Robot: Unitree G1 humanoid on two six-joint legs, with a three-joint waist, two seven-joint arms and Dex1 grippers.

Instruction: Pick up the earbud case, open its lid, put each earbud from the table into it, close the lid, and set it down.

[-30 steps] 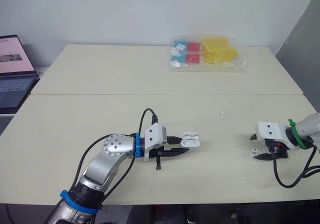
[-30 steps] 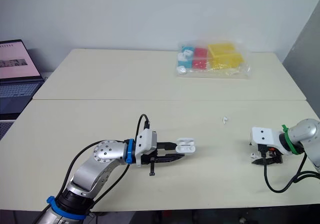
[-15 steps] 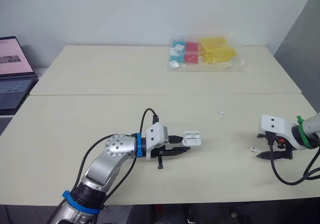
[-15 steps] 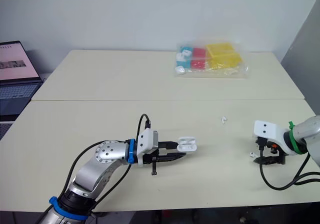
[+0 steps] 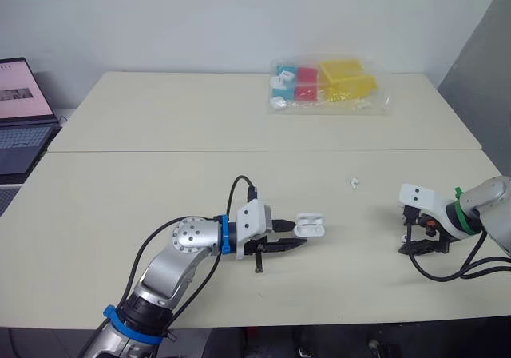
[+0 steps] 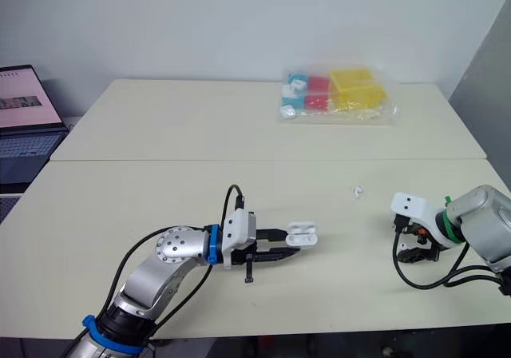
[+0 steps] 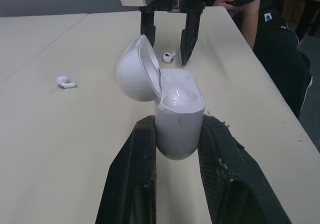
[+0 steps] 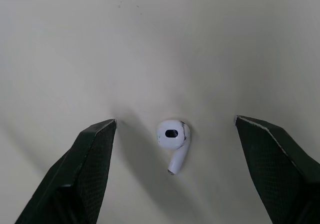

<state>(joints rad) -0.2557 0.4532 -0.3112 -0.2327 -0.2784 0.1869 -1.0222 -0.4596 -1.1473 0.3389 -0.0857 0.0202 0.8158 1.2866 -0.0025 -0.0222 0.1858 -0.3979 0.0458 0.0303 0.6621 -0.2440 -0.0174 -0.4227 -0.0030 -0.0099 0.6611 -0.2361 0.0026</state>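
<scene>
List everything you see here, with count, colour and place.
earbud case: one, white, lid open, in the left gripper
earbuds: two, white, on the near table; one between the fingers of the right gripper, the other farther back
plastic bag of boxes: one, clear with blue, red and yellow contents, far table
laptop: one, dark, open, far left
tables: two, beige, pushed together
person: one, dark clothing, beyond the table's end
left gripper: black fingers, shut on the case
right gripper: black fingers, open around an earbud

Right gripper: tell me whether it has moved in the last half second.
Yes. The right gripper shifted to the robot's left: the earbud that lay beside it now sits between its open fingers.
</scene>
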